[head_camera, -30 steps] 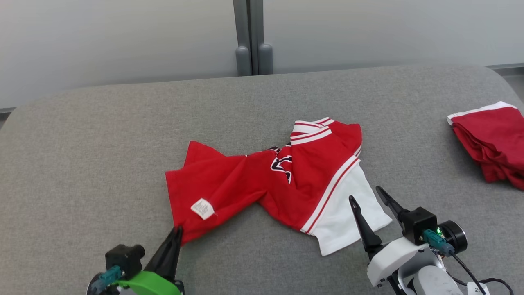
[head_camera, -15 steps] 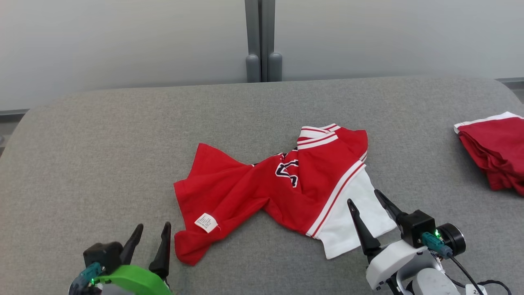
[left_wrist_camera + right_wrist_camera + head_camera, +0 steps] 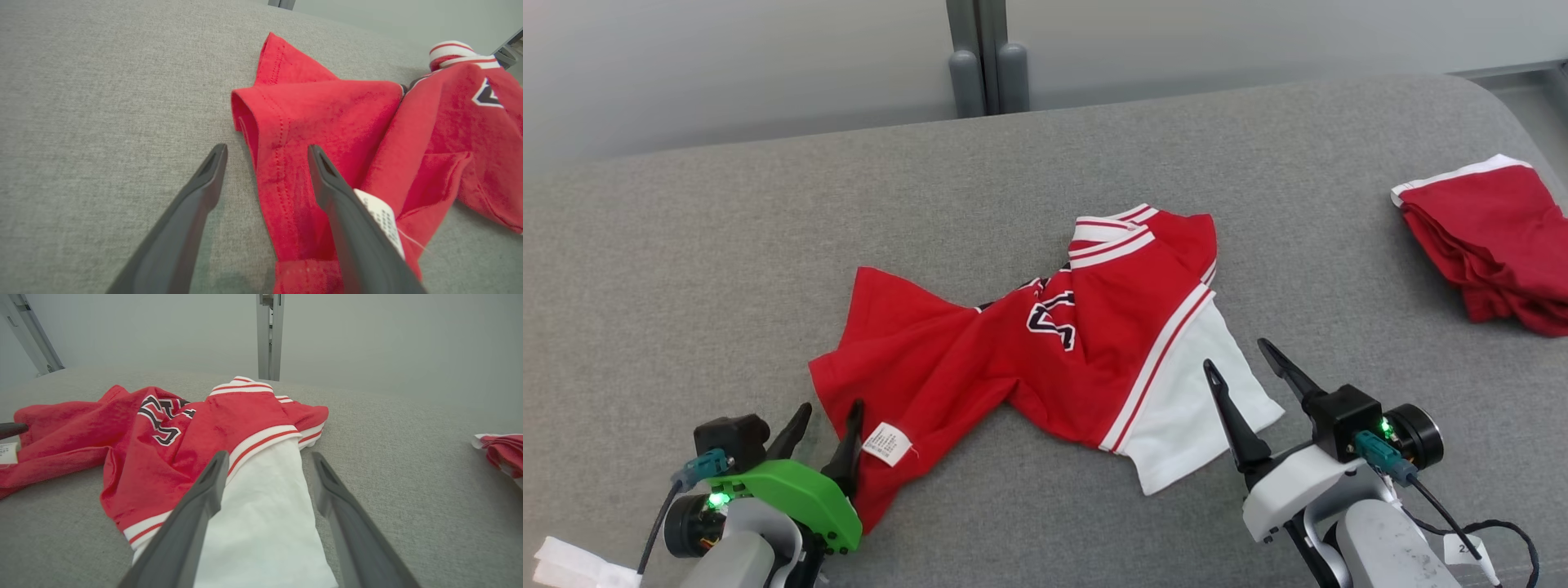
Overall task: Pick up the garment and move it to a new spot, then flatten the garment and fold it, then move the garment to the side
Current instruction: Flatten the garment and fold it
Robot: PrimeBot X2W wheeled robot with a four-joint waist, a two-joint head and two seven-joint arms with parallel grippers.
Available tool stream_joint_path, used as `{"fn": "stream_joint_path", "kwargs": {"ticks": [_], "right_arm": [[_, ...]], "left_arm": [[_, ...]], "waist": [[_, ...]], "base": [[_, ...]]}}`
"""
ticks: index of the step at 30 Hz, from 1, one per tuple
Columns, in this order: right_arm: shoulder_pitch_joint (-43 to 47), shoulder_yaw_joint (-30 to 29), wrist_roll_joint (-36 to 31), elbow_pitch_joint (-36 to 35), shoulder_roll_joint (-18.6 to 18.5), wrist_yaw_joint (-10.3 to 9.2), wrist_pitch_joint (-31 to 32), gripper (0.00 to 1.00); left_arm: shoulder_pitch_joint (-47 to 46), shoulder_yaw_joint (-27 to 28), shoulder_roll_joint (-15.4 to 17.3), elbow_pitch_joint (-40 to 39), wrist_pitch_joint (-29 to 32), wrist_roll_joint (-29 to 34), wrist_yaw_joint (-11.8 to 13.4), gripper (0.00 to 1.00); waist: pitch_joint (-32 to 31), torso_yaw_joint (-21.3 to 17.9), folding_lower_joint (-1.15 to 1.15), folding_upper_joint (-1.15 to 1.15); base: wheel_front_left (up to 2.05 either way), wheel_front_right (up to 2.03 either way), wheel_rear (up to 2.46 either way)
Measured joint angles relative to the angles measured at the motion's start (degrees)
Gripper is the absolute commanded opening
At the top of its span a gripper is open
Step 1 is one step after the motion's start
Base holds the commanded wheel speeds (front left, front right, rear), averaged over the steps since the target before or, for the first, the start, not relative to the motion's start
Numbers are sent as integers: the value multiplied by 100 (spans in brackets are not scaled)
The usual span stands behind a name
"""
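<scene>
The garment [image 3: 1029, 351] is a red shirt with white sleeves, striped trim and a dark chest print, lying crumpled in the middle of the grey padded surface. Its hem with a white label [image 3: 886, 443] points toward the lower left. My left gripper [image 3: 827, 411] is open at that hem, one finger over the red fabric [image 3: 294, 171] and the other over bare padding; nothing is pinched. My right gripper [image 3: 1240, 357] is open too, its fingers straddling the white sleeve [image 3: 265, 498] near the front edge.
A second red garment [image 3: 1490, 241] with white trim lies folded at the far right of the grey surface [image 3: 727, 269]. A grey post [image 3: 984, 57] stands behind the far edge against a pale wall. White paper [image 3: 572, 563] shows at the lower left corner.
My left gripper let go of the red hem and opened, and the hem dropped onto the surface. The camera has shifted, so the whole scene sits differently. The right gripper stayed open by the sleeve.
</scene>
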Motion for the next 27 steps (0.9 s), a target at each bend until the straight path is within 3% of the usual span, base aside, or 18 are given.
{"fn": "stream_joint_path", "kwargs": {"ticks": [7,8,9,10,27], "right_arm": [[-121,13,-31,-69,0,0,0,100],[-121,20,-40,-73,0,-1,0,100],[-121,29,-40,-73,1,0,0,100],[-122,29,-38,-70,0,0,0,100],[61,-92,110,99,1,0,0,100]], "left_arm": [[-430,-855,282,215,0,-882,0,100],[-465,-896,303,225,0,-947,0,56],[-506,-949,327,226,-1,-982,0,24],[-544,-982,353,197,-1,-984,0,0],[-609,-393,407,-829,0,-124,0,0]], "waist": [[323,-220,0,0],[343,-236,0,0],[363,-253,0,0],[375,-265,0,0],[-154,146,0,0]], "base": [[0,0,0],[0,0,0],[0,0,0],[0,0,0],[0,0,0]]}}
